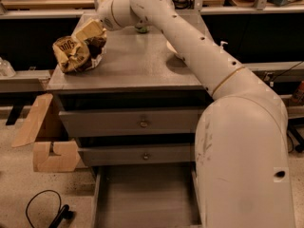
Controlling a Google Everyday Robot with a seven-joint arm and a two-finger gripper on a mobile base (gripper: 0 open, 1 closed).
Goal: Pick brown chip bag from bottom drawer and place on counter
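The brown chip bag [77, 52], crumpled dark brown and tan foil, is at the counter's [142, 66] front left corner, low over the surface or touching it. My gripper [97, 36] is at the bag's upper right and open, with the arm reaching in from the right. The bottom drawer [142, 196] is pulled open below, a flat grey tray with nothing showing in it. Its right side is hidden behind my arm's base.
Two closed drawers with brass knobs [143, 123] sit above the open one. Cardboard pieces [43, 144] lean at the cabinet's left. A black cable [45, 208] lies on the floor. A pale bowl [172, 50] and a green object [141, 30] sit at the counter's back.
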